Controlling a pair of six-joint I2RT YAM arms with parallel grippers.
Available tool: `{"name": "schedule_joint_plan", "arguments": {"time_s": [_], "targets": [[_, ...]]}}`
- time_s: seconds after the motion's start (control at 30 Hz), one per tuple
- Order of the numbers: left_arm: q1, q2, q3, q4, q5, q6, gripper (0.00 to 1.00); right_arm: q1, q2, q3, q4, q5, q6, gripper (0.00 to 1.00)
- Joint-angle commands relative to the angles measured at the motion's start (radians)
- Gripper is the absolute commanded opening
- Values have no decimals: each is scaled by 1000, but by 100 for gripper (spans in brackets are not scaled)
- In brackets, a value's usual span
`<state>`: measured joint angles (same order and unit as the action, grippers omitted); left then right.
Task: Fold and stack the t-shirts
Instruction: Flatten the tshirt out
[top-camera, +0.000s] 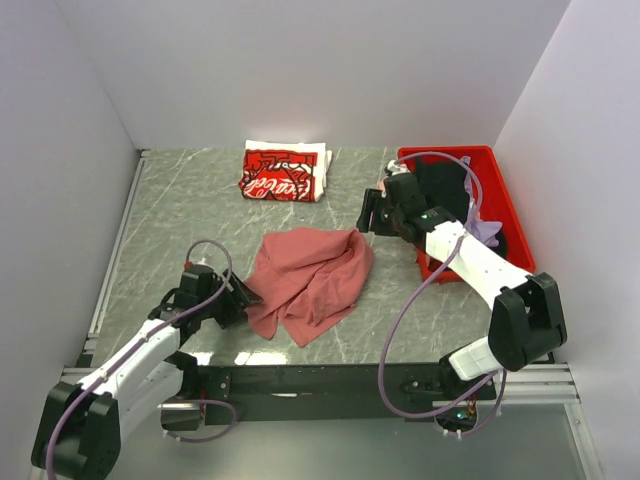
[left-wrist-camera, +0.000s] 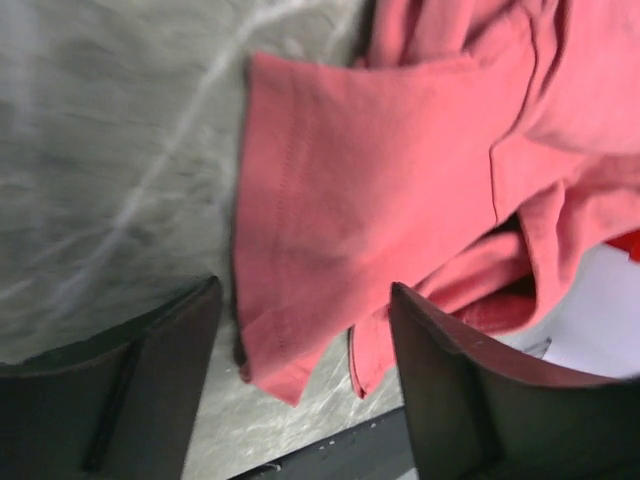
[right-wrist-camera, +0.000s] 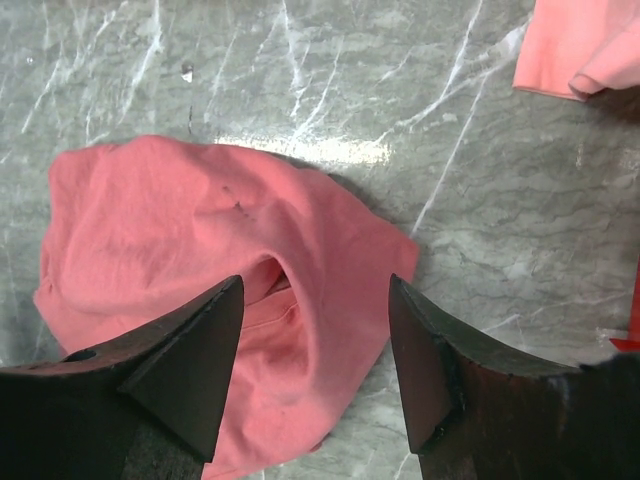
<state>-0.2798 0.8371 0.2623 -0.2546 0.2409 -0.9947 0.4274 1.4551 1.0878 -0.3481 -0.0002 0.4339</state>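
Lab test cell, white partition walls (top-camera: 300, 70), marbled tabletop (top-camera: 190, 210)

Rose t-shirt (top-camera: 310, 280): matt soft cloth, creased. Table (top-camera: 190, 210) under it: smooth marble-look, slight sheen. Bin (top-camera: 505, 195) right of it: glossy plastic.

I see a grey-green marbled desk (top-camera: 180, 220). A crumpled dusty-rose t-shirt (top-camera: 310, 280) lies near its middle. A folded red-and-white t-shirt (top-camera: 283, 172) sits by the far edge, and a red bin (top-camera: 447, 152) stands in the far right corner.
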Motion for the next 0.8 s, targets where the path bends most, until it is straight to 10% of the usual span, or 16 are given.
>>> {"name": "schedule_joint_plan", "arguments": {"time_s": [0.0, 0.33, 0.77], "targets": [[-38, 40, -31, 92, 58, -25, 69, -3, -47, -19, 24, 5, -3, 67], [-76, 114, 18, 152, 34, -10, 3, 10, -87, -112, 17, -55, -6, 65], [-78, -52, 84, 35, -84, 42, 1, 411, -219, -197, 6, 163, 120, 65]]}}
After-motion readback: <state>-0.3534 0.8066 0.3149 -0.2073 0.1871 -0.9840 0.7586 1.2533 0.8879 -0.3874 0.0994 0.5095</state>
